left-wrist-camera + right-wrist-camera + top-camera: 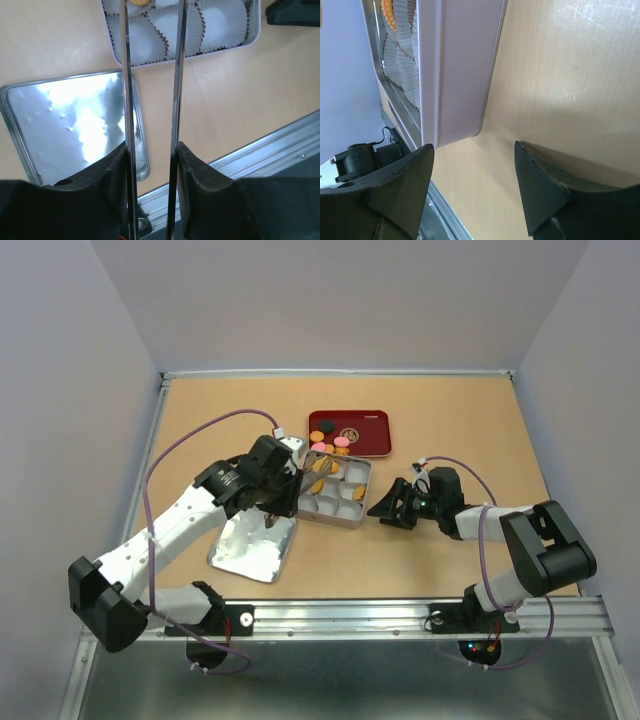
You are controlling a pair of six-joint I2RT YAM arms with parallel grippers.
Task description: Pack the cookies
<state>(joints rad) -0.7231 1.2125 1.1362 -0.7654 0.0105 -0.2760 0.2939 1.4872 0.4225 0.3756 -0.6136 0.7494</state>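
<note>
Several cookies [330,438] in orange, pink and dark brown lie on the dark red tray [375,420]. A few orange cookies [320,468] sit in paper cups of the silver tin [352,521]. My left gripper [283,496] is shut on metal tongs [127,75]; their blades reach over the tin's far-left cups. A yellow cookie [139,2] shows between the blades at the frame's top edge; I cannot tell if it is gripped. My right gripper [385,508] is open and empty, low on the table just right of the tin [455,65], one finger [405,175] by its corner.
The tin's shiny lid [253,546] lies upside down on the table left of the tin, below my left wrist; it also shows in the left wrist view [65,125]. The metal rail [400,615] runs along the near edge. The red tray stands just behind the tin.
</note>
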